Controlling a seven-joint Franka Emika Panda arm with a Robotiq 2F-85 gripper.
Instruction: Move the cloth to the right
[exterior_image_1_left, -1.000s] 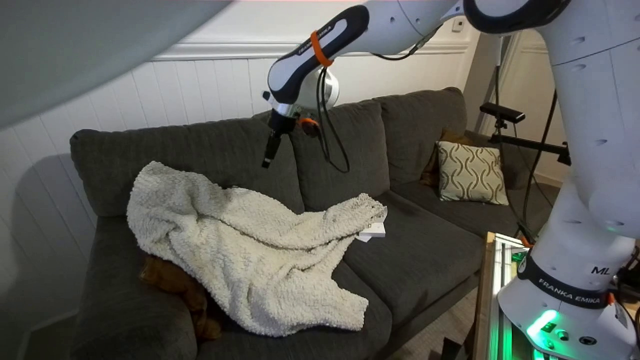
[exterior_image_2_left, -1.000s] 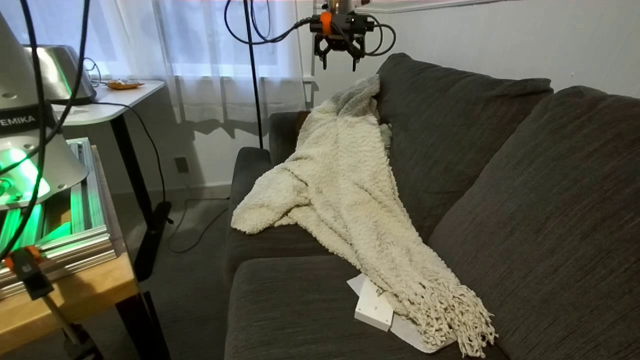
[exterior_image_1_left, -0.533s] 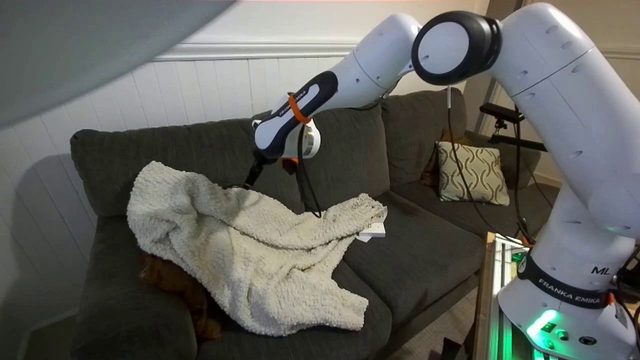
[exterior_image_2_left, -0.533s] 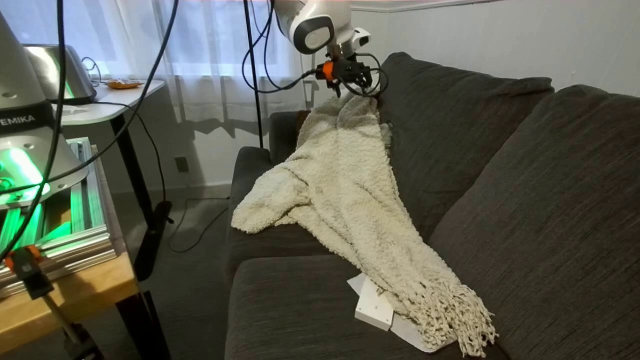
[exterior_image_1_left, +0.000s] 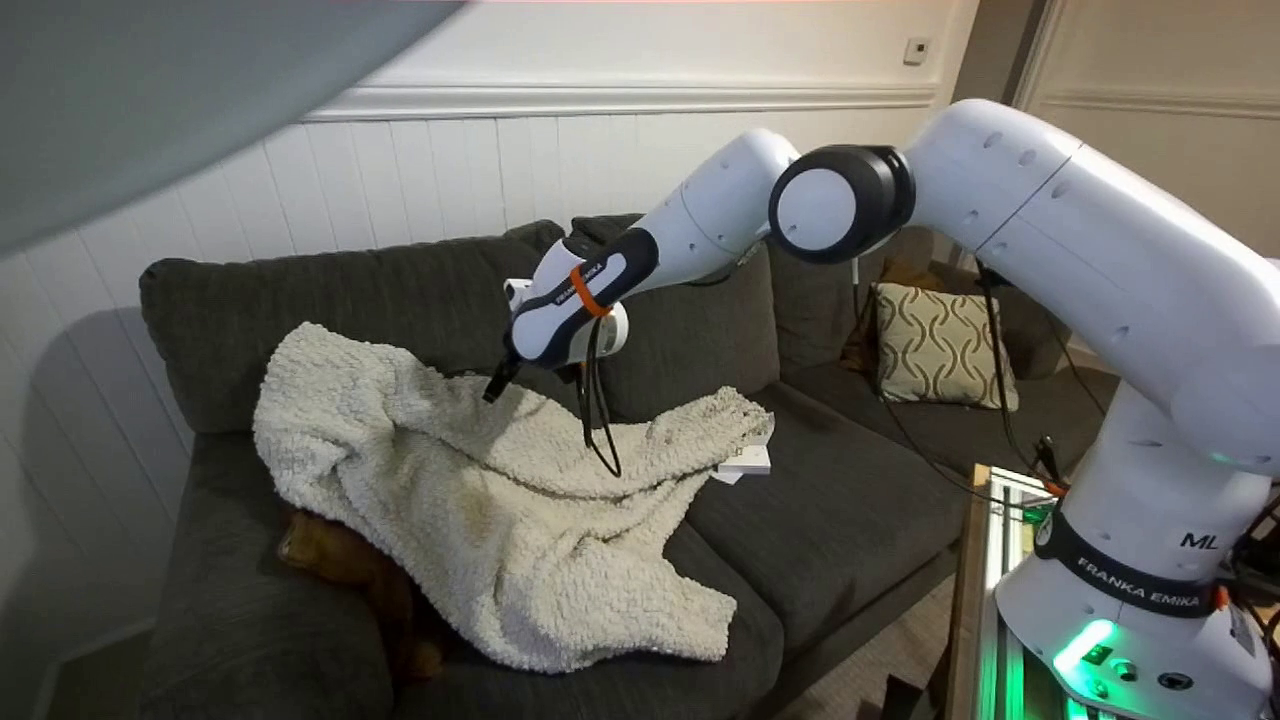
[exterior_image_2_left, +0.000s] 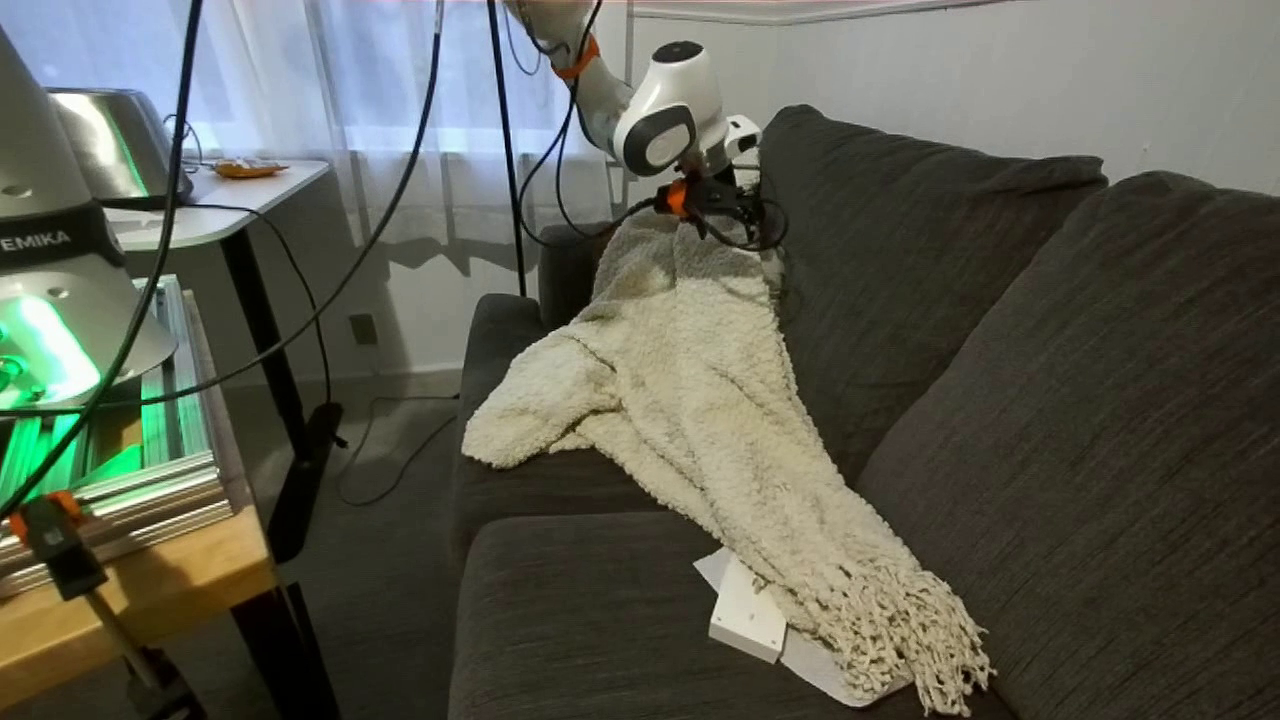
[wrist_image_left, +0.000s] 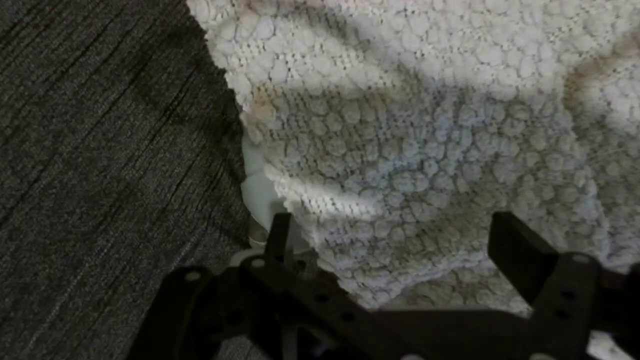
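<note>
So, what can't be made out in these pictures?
Brown cloth, in an exterior view: its extent hidden under the blanket.
White box, in both exterior views: partly hidden by the blanket.
Pale thing, in the wrist view: blanket and gripper cover part.
Grey shape, in an exterior view: cut off by the edges, unidentifiable.

In both exterior views, the curved black band (exterior_image_1_left: 1132, 588) around the white robot base (exterior_image_1_left: 1185, 645) is lettered: "FRANKA EMIKA", lower right; "EMIKA", far left. "ML" is marked on the base above, the name repeated on the long black wrist strip (exterior_image_1_left: 563, 295), mid-frame.
</note>
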